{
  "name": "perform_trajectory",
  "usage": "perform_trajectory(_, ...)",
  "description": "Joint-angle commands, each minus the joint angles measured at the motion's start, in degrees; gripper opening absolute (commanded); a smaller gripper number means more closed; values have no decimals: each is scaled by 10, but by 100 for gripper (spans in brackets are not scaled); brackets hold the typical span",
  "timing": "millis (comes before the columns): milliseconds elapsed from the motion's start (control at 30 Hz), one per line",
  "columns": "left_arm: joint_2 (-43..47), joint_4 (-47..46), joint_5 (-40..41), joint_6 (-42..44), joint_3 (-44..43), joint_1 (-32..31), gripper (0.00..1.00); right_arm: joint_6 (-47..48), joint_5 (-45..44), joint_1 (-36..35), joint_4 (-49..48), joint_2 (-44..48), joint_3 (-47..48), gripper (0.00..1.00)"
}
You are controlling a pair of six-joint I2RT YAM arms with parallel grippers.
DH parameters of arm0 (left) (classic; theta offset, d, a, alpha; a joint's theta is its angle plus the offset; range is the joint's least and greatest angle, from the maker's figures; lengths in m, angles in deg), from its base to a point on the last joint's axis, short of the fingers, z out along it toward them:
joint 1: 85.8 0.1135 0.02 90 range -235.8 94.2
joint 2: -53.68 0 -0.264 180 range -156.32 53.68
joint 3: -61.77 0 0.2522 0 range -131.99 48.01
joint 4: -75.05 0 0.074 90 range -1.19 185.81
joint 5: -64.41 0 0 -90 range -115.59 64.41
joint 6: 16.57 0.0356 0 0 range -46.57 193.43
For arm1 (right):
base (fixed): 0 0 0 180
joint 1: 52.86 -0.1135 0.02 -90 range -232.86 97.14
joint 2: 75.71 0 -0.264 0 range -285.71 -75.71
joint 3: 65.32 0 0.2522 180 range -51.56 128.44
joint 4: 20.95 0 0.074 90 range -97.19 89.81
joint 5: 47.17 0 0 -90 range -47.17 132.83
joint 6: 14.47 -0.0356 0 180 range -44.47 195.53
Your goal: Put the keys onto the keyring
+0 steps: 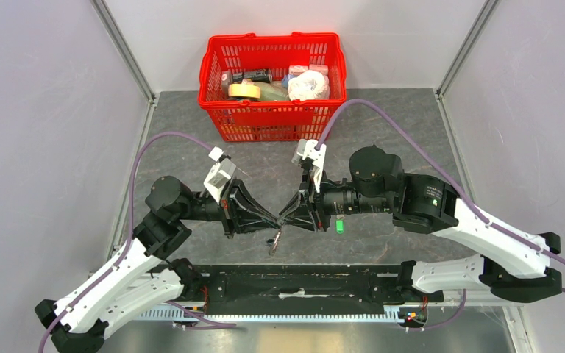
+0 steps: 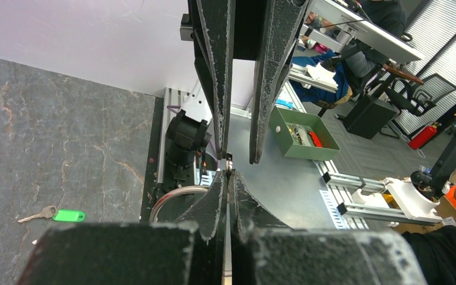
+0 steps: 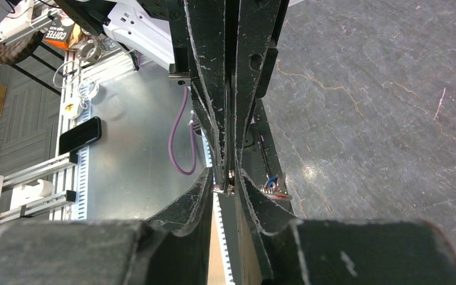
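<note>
I judge the task to be sitting about midway: the blue-headed metal key [image 3: 269,179] is hanging among small silvery keys [image 3: 280,191] just under the meeting tips, seemingly on the thin round silvery wire keyring [image 2: 175,195], while the green-headed metal key [image 1: 339,225] is lying loose on the dark stone-patterned worktop [image 1: 191,154], right of centre. The left pincer [image 1: 271,219] is clenching what looks like the keyring's wire; whether the right pincer [image 1: 285,215], pressing tip to tip against it, is gripping I cannot tell. The left wrist view is showing the ring's arc and the green key at lower left, whereas the right wrist view is showing the blue head with silvery keys beside it.
</note>
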Motion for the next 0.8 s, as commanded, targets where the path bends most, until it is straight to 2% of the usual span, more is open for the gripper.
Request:
perform_trajectory(0, 5, -7, 7, 20, -26, -1, 2, -5, 15, -3, -8, -2, 1, 26)
perform_trajectory(333, 5, -7, 7, 20, -27, -1, 2, -6, 17, -3, -9, -4, 3, 15)
perform_trajectory(567, 5, -7, 7, 20, -28, -1, 2, -6, 21, -4, -9, -7, 3, 17)
perform_trajectory(767, 5, -6, 8, 21, -28, -1, 2, -5, 24, -4, -6, -12, 7, 14)
